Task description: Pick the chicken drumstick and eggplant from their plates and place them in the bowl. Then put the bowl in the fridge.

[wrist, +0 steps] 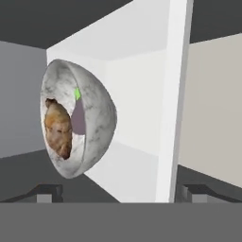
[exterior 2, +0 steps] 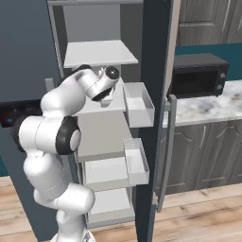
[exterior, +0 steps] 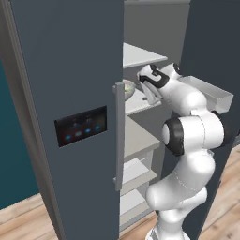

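Sitting on a white fridge shelf (wrist: 142,118), the bowl (wrist: 97,113) holds the chicken drumstick (wrist: 58,128) and the eggplant (wrist: 78,113), whose green end shows. The hand (wrist: 120,191) is just before the bowl, fingers spread wide apart and gripping nothing, inside the open fridge (exterior: 70,93).

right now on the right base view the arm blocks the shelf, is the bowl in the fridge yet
Observer: Yes. In the left base view the bowl sits on a shelf of the fridge.
Operator: food inside it
Observer: The hand view shows the chicken drumstick and the eggplant in the bowl.
Operator: is the end effector holding it
Observer: No, the end effector is open and not gripping the bowl.
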You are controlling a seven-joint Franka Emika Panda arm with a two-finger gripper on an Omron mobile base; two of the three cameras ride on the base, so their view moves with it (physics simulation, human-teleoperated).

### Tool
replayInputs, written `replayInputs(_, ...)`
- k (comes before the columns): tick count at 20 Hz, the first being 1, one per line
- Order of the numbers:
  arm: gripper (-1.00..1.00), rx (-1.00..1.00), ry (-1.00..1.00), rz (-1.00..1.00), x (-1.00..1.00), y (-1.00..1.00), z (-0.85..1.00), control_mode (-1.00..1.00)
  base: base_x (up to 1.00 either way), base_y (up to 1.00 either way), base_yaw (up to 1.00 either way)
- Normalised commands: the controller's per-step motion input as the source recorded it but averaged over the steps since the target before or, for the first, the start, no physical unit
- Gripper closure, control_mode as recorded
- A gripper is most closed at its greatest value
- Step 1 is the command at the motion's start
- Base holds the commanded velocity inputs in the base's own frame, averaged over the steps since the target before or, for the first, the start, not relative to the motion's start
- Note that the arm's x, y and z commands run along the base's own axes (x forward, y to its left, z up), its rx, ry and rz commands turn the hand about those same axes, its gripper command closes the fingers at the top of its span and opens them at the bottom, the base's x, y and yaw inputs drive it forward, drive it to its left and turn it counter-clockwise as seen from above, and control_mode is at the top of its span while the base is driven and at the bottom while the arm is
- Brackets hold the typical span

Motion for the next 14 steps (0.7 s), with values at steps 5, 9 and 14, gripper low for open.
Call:
replayInputs(5, -1.0, -0.04, 0.0, 0.0, -0.65, -0.04, 0.16, -1.0, 0.0, 0.0, 0.0)
replayInputs(9, -1.0, -0.01, 0.0, -0.01, -0.7, 0.0, 0.17, -1.0, 0.0, 0.0, 0.0)
replayInputs(14, -1.0, -0.01, 0.0, -0.04, -0.73, 0.0, 0.17, -1.0, 0.0, 0.0, 0.0)
